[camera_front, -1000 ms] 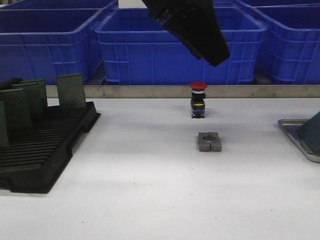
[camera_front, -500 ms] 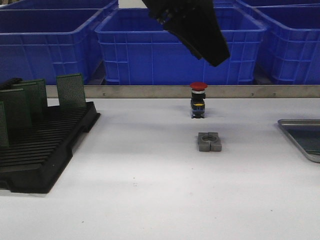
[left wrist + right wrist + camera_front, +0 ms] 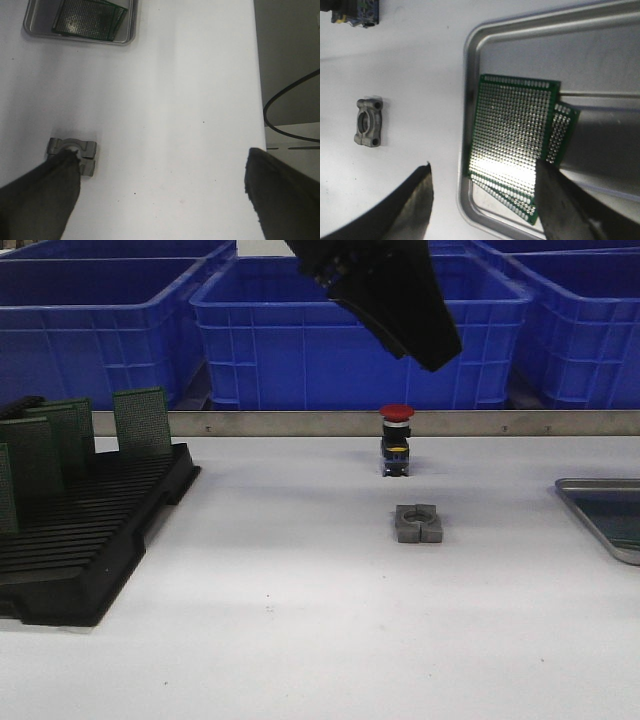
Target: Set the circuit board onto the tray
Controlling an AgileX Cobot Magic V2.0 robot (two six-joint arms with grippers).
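board (image 3: 516, 129) lies flat in tray (image 3: 520, 30), on top of another one | right fingers (image 3: 480, 200) open, hold nothing | left fingers (image 3: 160, 195) open too | tip — lift right arm straight up, don't bump the tray

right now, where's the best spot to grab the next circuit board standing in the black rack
Judging by its pose, take the rearmost board by its free top edge, hand coming straight down, fingers closing on its two flat faces. It stands upright in the rack's slots, so only the upper part is exposed and it should lift straight out.
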